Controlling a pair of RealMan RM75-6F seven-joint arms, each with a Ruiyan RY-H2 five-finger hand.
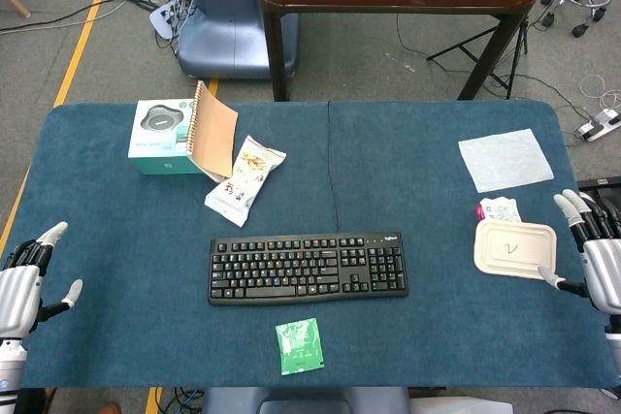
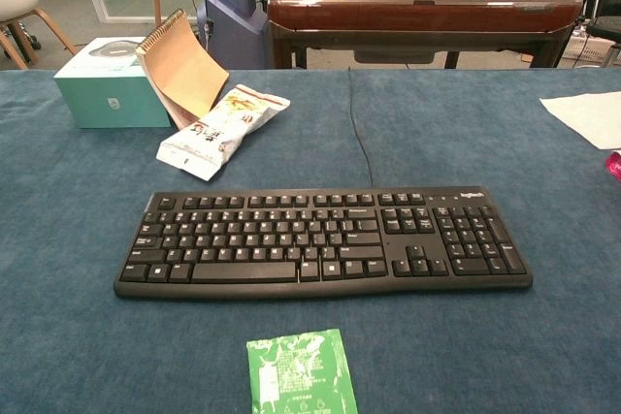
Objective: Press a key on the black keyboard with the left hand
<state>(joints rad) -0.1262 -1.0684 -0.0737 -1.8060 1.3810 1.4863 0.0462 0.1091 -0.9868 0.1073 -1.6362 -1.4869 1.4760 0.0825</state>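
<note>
The black keyboard (image 1: 308,267) (image 2: 323,239) lies flat near the middle of the blue table, its cable running toward the far edge. My left hand (image 1: 23,283) hovers at the table's left edge, well left of the keyboard, fingers apart and holding nothing. At the right edge my right hand (image 1: 597,247) also has spread fingers, beside a white lidded box (image 1: 514,248). Neither hand shows in the chest view.
A green sachet (image 1: 299,345) (image 2: 300,373) lies in front of the keyboard. Behind it left are a snack packet (image 1: 245,179) (image 2: 221,129), a spiral notebook (image 1: 214,128) (image 2: 181,70) and a teal box (image 1: 161,137) (image 2: 110,82). A white cloth (image 1: 506,159) lies far right.
</note>
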